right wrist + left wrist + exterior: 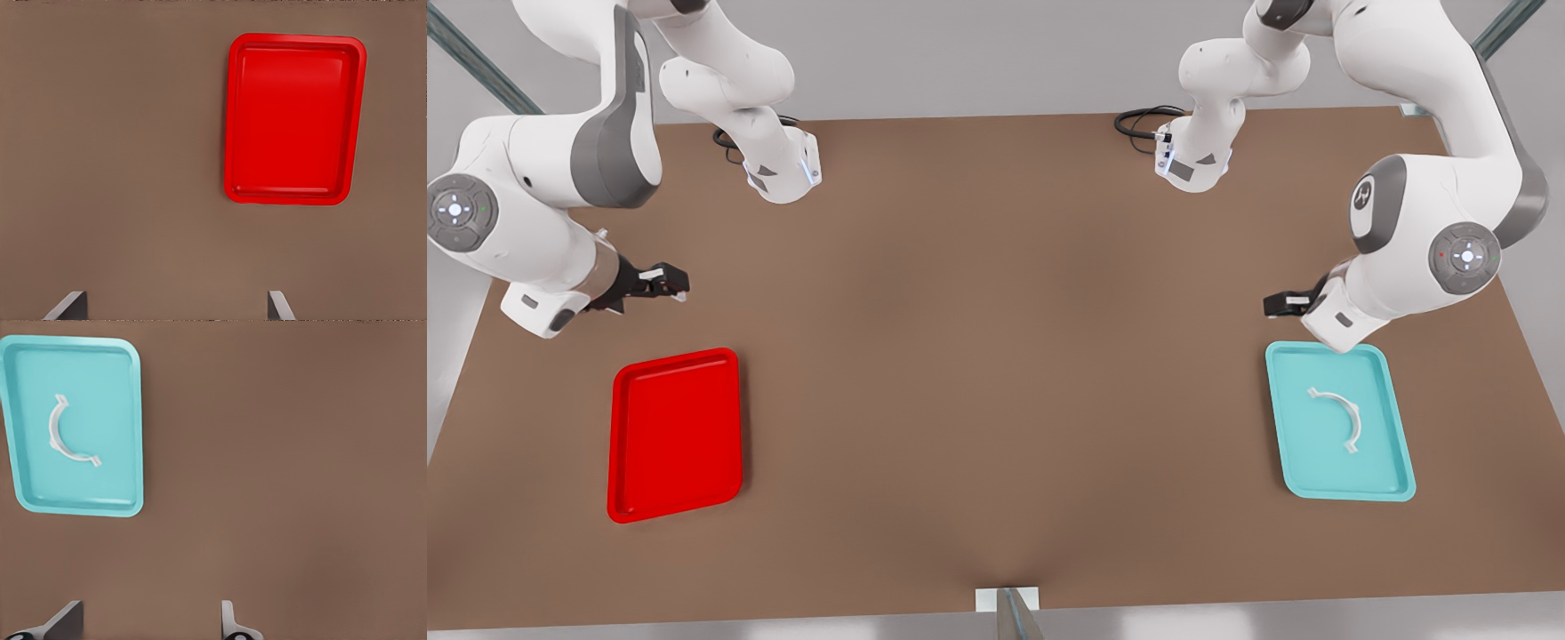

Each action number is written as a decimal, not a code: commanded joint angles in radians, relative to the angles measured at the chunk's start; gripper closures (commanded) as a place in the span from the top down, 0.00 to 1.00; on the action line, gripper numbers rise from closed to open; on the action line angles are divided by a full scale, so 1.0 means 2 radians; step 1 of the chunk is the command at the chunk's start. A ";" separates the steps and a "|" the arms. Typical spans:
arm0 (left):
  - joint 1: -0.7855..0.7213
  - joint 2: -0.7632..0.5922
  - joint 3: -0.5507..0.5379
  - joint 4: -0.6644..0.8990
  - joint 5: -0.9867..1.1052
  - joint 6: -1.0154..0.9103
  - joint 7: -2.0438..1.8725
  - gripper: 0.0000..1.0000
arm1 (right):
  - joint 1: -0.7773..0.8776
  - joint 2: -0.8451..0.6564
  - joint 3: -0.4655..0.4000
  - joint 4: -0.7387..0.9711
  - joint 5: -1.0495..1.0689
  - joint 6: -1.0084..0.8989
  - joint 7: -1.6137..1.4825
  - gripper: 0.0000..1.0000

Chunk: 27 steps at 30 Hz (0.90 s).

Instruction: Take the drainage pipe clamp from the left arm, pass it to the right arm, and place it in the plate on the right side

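Observation:
The drainage pipe clamp (1344, 407), a thin white half-ring, lies flat in a teal tray (1303, 449) on the front view's right. In the left wrist view the clamp (51, 430) rests inside that teal tray (107, 400). My left gripper (1277, 305) hovers open just behind the teal tray's back edge, its fingertips (228, 613) spread with nothing between them. The red plate (676, 436) lies bare on the front view's left and appears again as the plate (293, 120) in the right wrist view. My right gripper (671, 284) hangs open behind the plate.
Both trays rest on a brown table (996, 356). The two arm bases (783, 169) (1196, 160) stand at the back, each with a black cable (1143, 120) beside it. A metal post (1014, 613) sticks up at the front edge's middle.

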 commanded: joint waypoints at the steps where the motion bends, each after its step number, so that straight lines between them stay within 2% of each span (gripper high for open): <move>1: 0.000 0.000 0.001 0.000 0.000 0.009 0.008 1.00 | 0.000 -0.002 0.000 -0.001 0.001 0.025 -0.003 1.00; 3: 0.001 0.014 0.021 0.001 0.000 0.013 0.010 1.00 | 0.000 -0.002 -0.001 -0.003 0.000 0.025 -0.004 1.00; 7: 0.025 0.163 0.127 0.028 -0.035 0.169 0.178 1.00 | -0.001 -0.006 -0.001 -0.013 0.000 0.039 -0.005 1.00; 9: 0.053 0.243 0.127 0.112 -0.047 0.186 0.183 1.00 | -0.001 -0.007 -0.002 -0.023 -0.002 0.047 -0.005 1.00; 12: 0.064 0.295 0.127 0.126 -0.058 0.266 0.183 1.00 | -0.001 -0.009 -0.002 -0.028 -0.005 0.055 -0.005 1.00; 15: 0.064 0.319 0.126 0.126 -0.059 0.316 0.184 1.00 | -0.001 -0.018 -0.002 -0.049 -0.006 0.068 -0.005 1.00; 23: 0.120 0.347 0.127 0.116 -0.097 0.313 0.460 1.00 | 0.000 -0.022 -0.001 -0.070 -0.009 0.081 -0.008 1.00; 27: 0.119 0.346 0.127 0.092 -0.092 0.332 0.471 1.00 | 0.001 -0.022 -0.001 -0.073 -0.009 0.083 -0.010 1.00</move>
